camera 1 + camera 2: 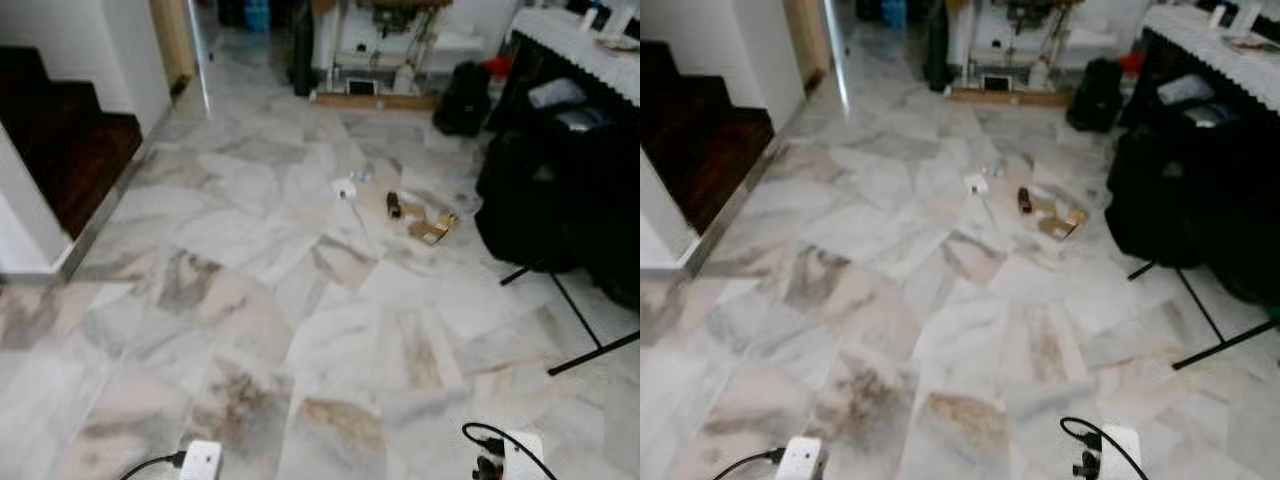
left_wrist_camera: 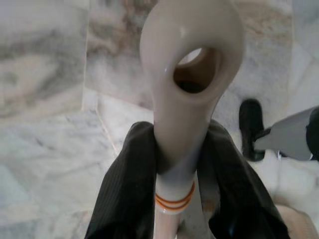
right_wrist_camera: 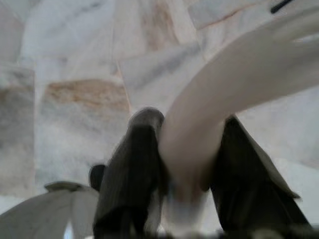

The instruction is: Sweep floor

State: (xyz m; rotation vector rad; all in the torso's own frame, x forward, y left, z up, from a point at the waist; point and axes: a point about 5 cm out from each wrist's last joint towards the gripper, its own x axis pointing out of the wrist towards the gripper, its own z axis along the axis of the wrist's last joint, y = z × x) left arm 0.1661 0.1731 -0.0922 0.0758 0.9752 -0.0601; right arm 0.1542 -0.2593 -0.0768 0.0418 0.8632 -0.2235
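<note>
Marble floor (image 1: 300, 330) seen from the head views, with a litter cluster at about 1 o'clock, well ahead: a white scrap (image 1: 344, 187), a small dark bottle-like piece (image 1: 394, 205) and a tan cardboard bit (image 1: 432, 229). Dark bags (image 1: 540, 200) and a thin black stand (image 1: 575, 310) are placed at 2–3 o'clock, a cloth-covered worktop (image 1: 585, 45) at 1–2 o'clock far off, dark wooden stairs (image 1: 60, 140) at 10 o'clock.

In the left wrist view, the left gripper (image 2: 182, 169) is seen with jaws pinching a cream plastic handle (image 2: 187, 89) with a hanging hole at its end and two orange bands just below the grip point. In the right wrist view, the right gripper (image 3: 184, 169) is seen with jaws pinching a second cream curved handle (image 3: 234, 104); picture blurred. Which is broom and which is dustpan cannot be told; the working ends are not visible.

Handling, judged: both handles are taken as light, stiff, smooth moulded plastic, so slip or twist in the jaws is likely under sideways sweeping load. Hold is best kept on the narrow neck below the flared end, as gripped now. Litter judged light and easily scattered; cardboard may catch on tile joints. Sweeping not yet started; litter lies well apart from the robot.
</note>
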